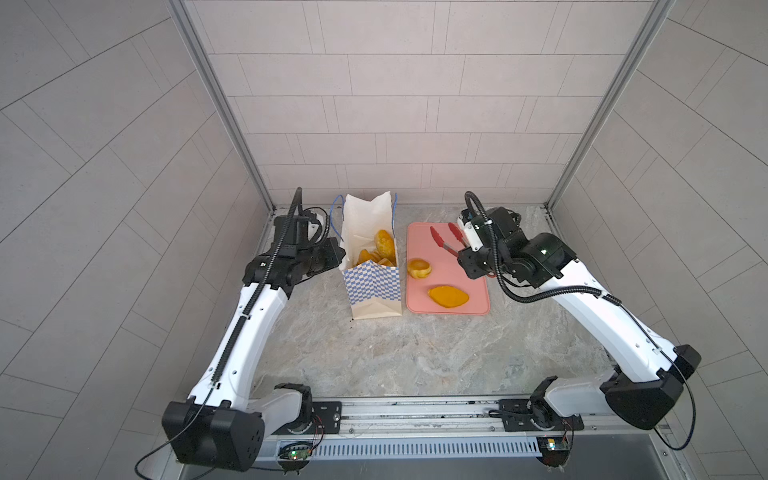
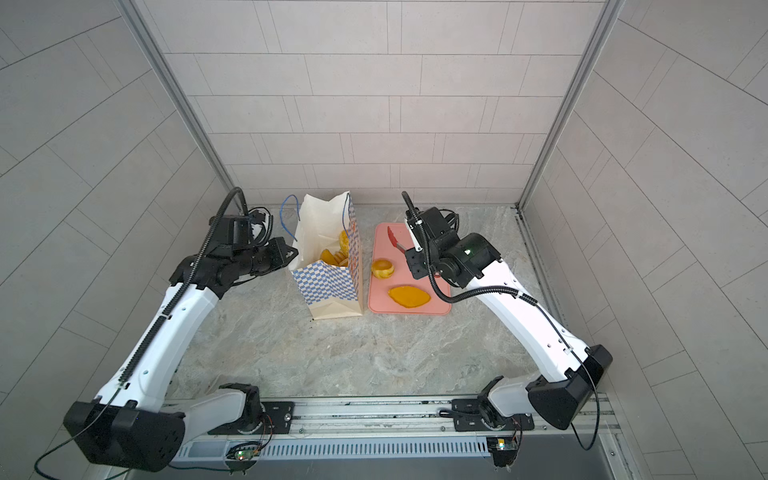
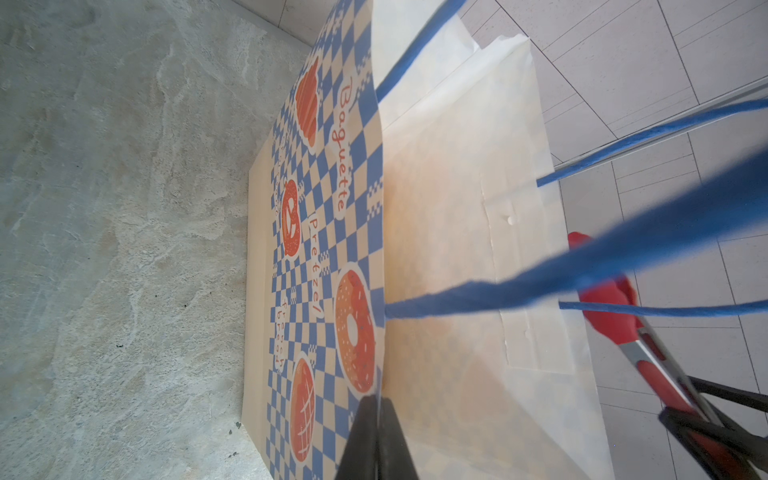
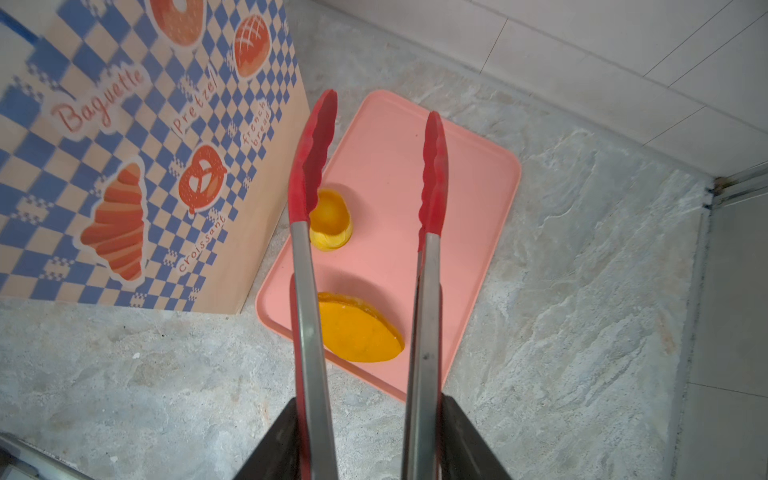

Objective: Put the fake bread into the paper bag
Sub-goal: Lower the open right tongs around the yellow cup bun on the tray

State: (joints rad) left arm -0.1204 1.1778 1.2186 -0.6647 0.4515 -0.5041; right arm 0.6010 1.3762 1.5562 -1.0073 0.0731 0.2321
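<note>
Left claw (image 3: 379, 432) is pinching the bag (image 1: 374, 286) at its top rim on the left side, fingers (image 3: 361, 440) pressing tight on the paper. The bag is standing upright with its mouth gaping, near the middle of the surface's (image 1: 415, 353) back edge. Both blue cord handles are stretching across the left wrist view.

Several bread pieces (image 1: 380, 249) are lying inside the bag. Two more are sitting on the pink tray (image 1: 476, 291), just beside the bag on its right: a round bun (image 1: 419, 268) by the tray's bag-side edge and a flat oval loaf (image 1: 448, 297) toward its front edge.

Right claw (image 4: 365, 440) is gripping the red tongs (image 4: 305, 291) by the metal arms, partly closed around them. The tong tips are standing apart over the tray's back half, clear of both pieces. Can't tell whether they are touching the tray.
</note>
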